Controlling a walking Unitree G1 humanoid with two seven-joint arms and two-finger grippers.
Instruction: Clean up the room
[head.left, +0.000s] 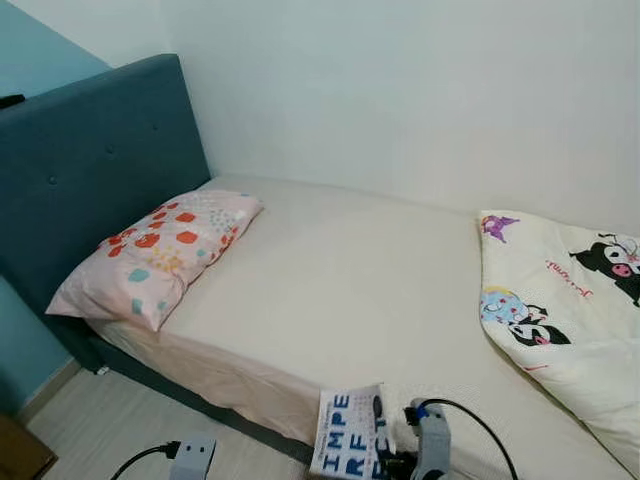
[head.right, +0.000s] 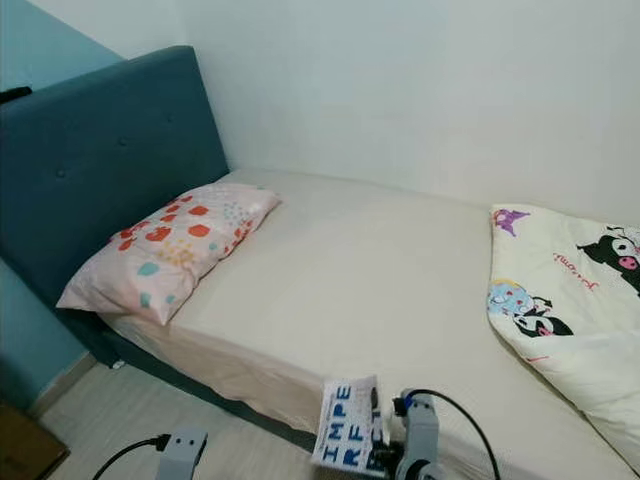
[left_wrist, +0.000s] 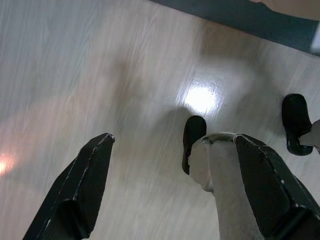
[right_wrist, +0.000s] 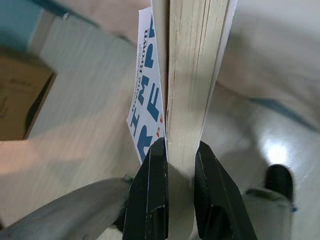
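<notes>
- Book (right_wrist: 187, 75) pinched in the right gripper (right_wrist: 180, 165), both black fingers pressed on its page block from either side, the white cover with big blue letters flapping a bit loose on one side.
- From the head cam, that gripper sits low by the near edge of the bed (head.left: 340, 290), with the book standing up just off the mattress corner.
- Past the gripper and off to its left, a pink patterned pillow (head.left: 160, 250) lies up against the teal headboard (head.left: 90, 170).
- To the gripper's right and further back, a cream cartoon-print blanket (head.left: 570, 310) is bunched up on the mattress.
- Left gripper (left_wrist: 165, 185) hangs over the pale wood floor (left_wrist: 100, 75), fingers spread wide with nothing between them. Under it you can see the robot's own leg and black feet.
- A brown cardboard box (right_wrist: 22, 100) sits on the floor, off to one side below the right gripper.
</notes>
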